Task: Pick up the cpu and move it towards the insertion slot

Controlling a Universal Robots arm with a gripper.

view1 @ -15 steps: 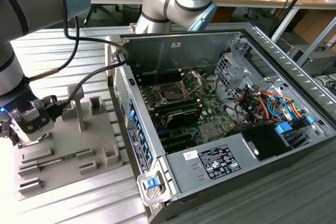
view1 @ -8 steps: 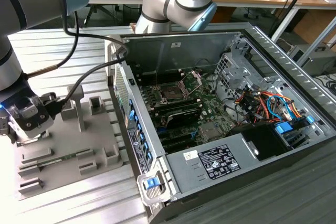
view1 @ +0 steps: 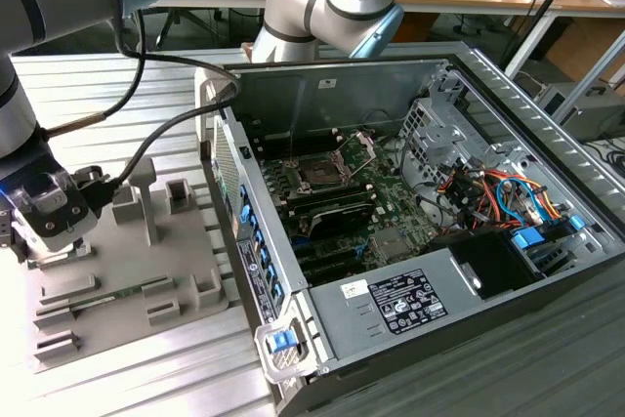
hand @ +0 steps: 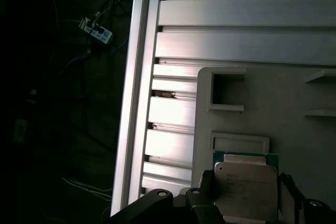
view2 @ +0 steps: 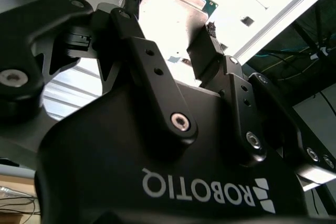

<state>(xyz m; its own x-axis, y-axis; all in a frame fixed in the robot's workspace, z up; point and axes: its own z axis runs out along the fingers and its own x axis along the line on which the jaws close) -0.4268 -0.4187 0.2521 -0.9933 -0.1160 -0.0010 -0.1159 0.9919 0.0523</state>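
- So, your gripper [view2: 167,27] pinched the cpu [hand: 245,190], with one black finger [view2: 139,45] on each side of it, in both wrist views.
- The cpu's pale shiny top faced the cameras, with a green edge showing past it.
- You held it over the grey fixture plate [view1: 146,271], at the exterior view's left.
- The insertion slot [view1: 322,171] sat inside the computer case [view1: 322,85], well apart from your gripper, with its metal flap up.
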